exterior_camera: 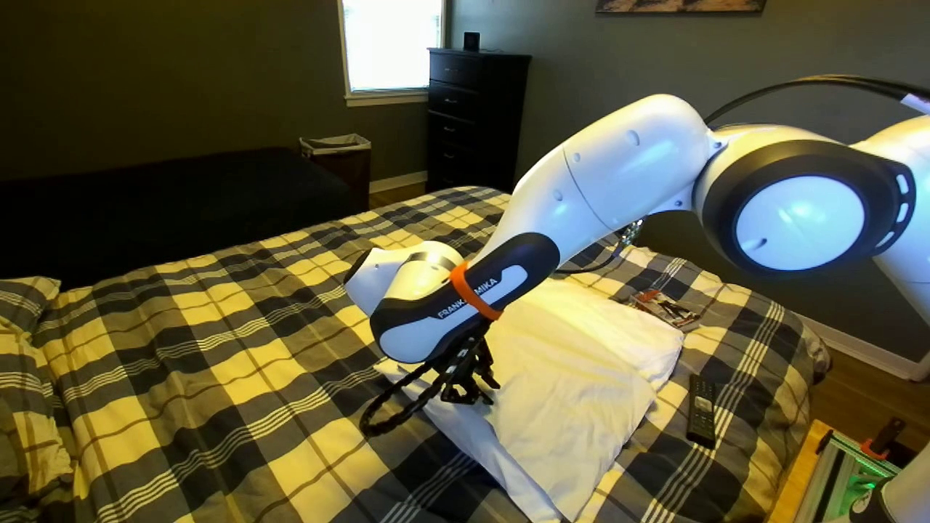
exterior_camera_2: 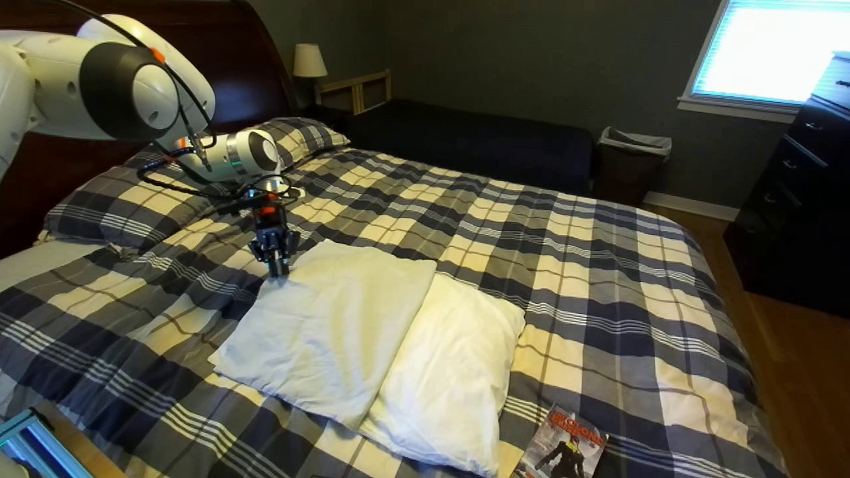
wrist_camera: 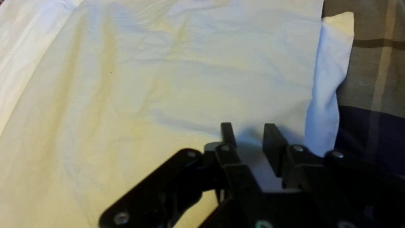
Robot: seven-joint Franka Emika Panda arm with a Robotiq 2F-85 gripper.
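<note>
Black two-fingered end effector (wrist_camera: 248, 128): hangs over the cover close to one end of it; a narrow gap stands between the fingers (wrist_camera: 272, 139), and nothing is seen pinched there. Whether the tips touch the fabric, I cannot tell.
Off-white, smooth fabric cover (exterior_camera_2: 325, 325): lies on the bed, spread nearly flat with soft creases, over one part of the pillow.
White, plump fabric pillow (exterior_camera_2: 458, 378): its bare part shows at the side away from the end effector; the rest is out of sight. Whether it sits inside the cover or only beneath it, the views do not settle.
Cover's near end: in the wrist view the pale lower layer (wrist_camera: 327, 82) juts past the edge of the upper one, so the two do not line up.
Done, by the look of it: a good part of the pillow is already hidden by the cover.
Left, as a judgement: the work seems partway; a clear share of the pillow is bare, the layers at the near end are uneven, and the cover is not gripped.
Around them: the navy, grey and cream plaid bedspread (exterior_camera_2: 597, 265) carries everything; a long black remote control (exterior_camera: 702, 410) and a thin printed case with red lettering (exterior_camera_2: 566, 445) lie near the pillow.
</note>
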